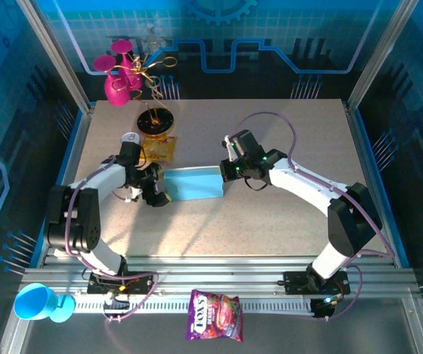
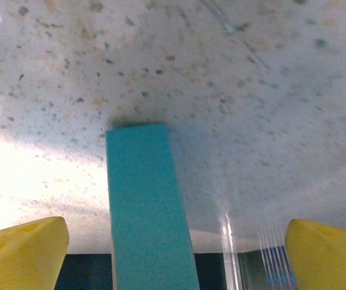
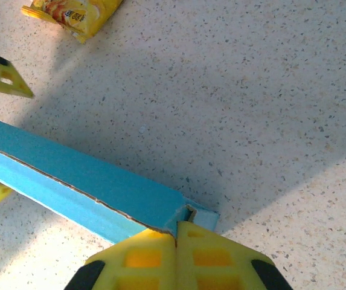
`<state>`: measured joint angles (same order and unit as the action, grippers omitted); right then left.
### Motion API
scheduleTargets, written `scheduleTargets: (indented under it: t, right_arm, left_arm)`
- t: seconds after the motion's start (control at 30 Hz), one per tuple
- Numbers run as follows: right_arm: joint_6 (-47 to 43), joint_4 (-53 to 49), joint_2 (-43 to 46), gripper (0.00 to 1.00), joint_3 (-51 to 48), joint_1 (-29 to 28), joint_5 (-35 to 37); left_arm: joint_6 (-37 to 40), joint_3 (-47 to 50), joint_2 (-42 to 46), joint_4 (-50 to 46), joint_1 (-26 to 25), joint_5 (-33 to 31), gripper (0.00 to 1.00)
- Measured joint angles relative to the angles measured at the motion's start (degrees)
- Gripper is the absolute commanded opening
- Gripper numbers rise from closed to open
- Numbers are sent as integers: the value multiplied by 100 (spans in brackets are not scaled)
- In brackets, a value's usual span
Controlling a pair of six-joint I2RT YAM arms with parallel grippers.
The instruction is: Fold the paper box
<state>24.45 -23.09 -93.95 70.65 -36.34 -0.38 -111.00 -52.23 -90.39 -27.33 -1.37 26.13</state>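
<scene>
Seeing the paper box [image 1: 193, 183] at frame centre in the top view, lying on the speckled desk [image 1: 196, 236], long axis left to right. Reading it as a shallow light-blue box, with a raw cardboard edge running along its top in the right wrist view. Reading the right fingers [image 3: 136, 260] as clenched together on the box's end corner, bottom centre of the right wrist view; from the top, parked at the box's right end. Reading the left fingers [image 2: 25, 254] as released: spread wide at both bottom corners of the left wrist view, straddling the box's other end, clear gap on each side, no contact. Also spotting a yellow snack packet [image 1: 158, 147] just above the box's left end, a pink vase [image 1: 119, 81] upper left, a blue cup [image 1: 38, 302] lower left, and a purple snack bag [image 1: 215, 315] bottom centre, off the desk near the rails.
</scene>
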Motion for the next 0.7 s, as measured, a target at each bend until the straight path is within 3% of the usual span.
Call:
scheduleTargets:
  t: [0.07, 0.23, 0.33, 0.37, 0.53, 0.7]
  right_arm:
    - [0, -48, -26, 0, 50, 0, 0]
    - [17, -219, -122, 0, 216, 0, 0]
    - [20, -273, -197, 0, 315, 0, -2]
    - [20, -291, -212, 0, 337, 2, 0]
    - [20, -389, -243, 0, 407, 0, -2]
    - [17, -415, -245, 0, 417, 0, -4]
  left_arm:
    - [308, -20, 273, -245, 42, -114, 94]
    - [1401, -131, 942, -1158, 50, -560, 69]
    - [2546, -339, 1314, -1827, 52, -1064, 38]
    - [3073, -474, 1410, -2004, 52, -1246, 35]
    - [5958, -1202, 1547, -2260, 50, -1659, 26]
    - [8529, -1622, 1534, -2264, -229, -1687, 28]
